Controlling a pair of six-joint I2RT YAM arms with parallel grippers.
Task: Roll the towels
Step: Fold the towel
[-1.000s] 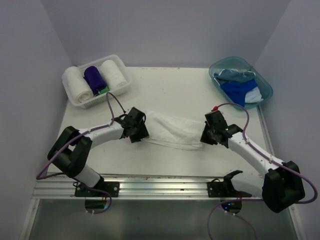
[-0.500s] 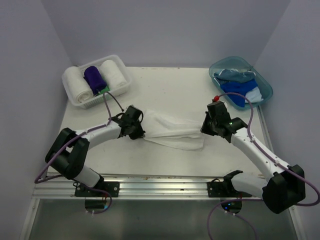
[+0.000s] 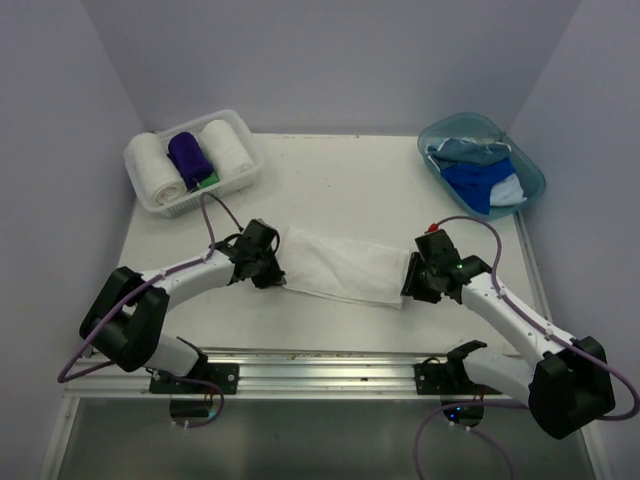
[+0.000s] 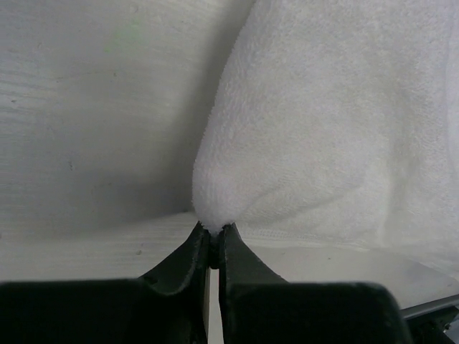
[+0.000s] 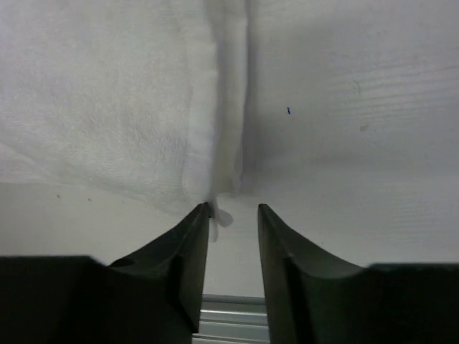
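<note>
On table (image 3: 350, 180): white towel (image 3: 340, 265) | left pincer (image 4: 214, 233) pinching corner | right pincer (image 5: 234, 209) parted

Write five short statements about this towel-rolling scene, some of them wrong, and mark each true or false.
1. The left gripper pinches a corner of the large white cloth towel. True.
2. The right gripper is clamped shut on that towel. False: its jaws stand apart, with the towel's edge at one finger.
3. The royal blue cloth towel lies unrolled in the translucent teal plastic tub. True.
4. The deep purple rolled towel lies in the tub. False: it is in the white plastic lattice basket.
5. The white towel is rolled up. False: it lies flat.
</note>
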